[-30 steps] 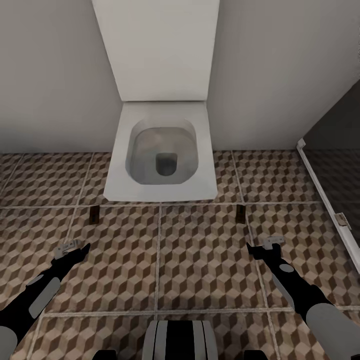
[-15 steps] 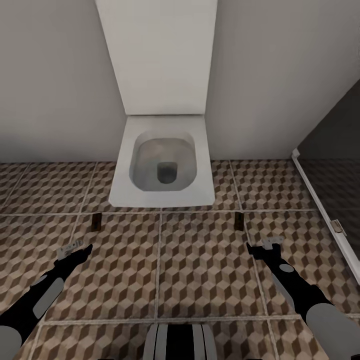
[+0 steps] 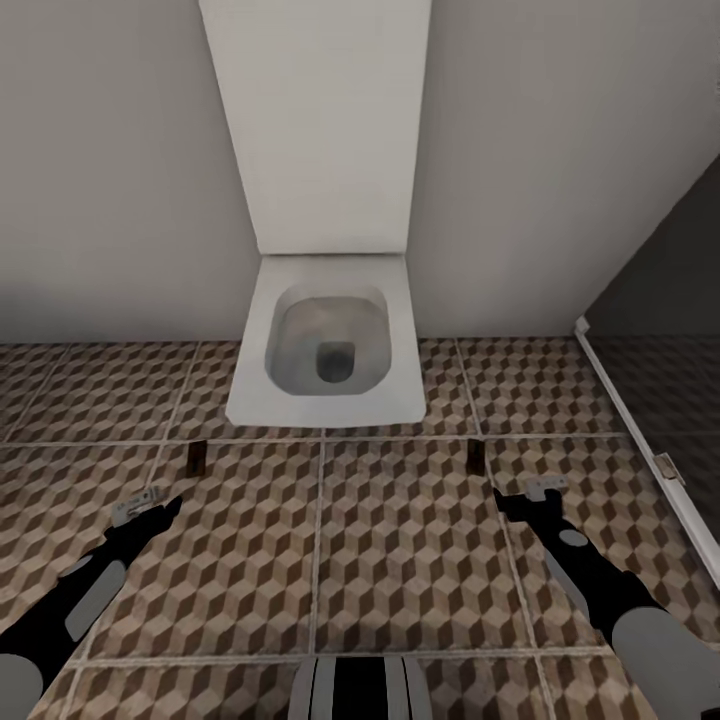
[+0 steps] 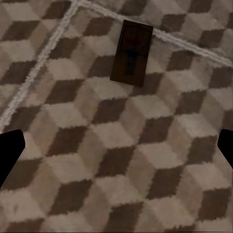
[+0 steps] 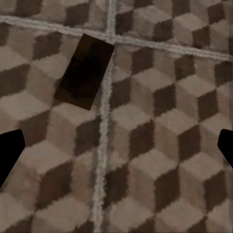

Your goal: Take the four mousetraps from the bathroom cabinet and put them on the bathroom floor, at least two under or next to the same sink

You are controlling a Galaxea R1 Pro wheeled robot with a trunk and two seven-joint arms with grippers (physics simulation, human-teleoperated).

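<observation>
Two mousetraps lie flat on bathroom floor (image 3: pixel 400 540), one (image 3: pixel 197 457) ahead of left gripper (image 3: pixel 150 505), other (image 3: pixel 476 456) ahead of right gripper (image 3: pixel 525 497); both sit in front of toilet (image 3: pixel 325 350), w/ no sink in view. Both jaws spread wide, holding nothing. Risk: traps left here won't count as beside sink; wheels could clip them.
</observation>
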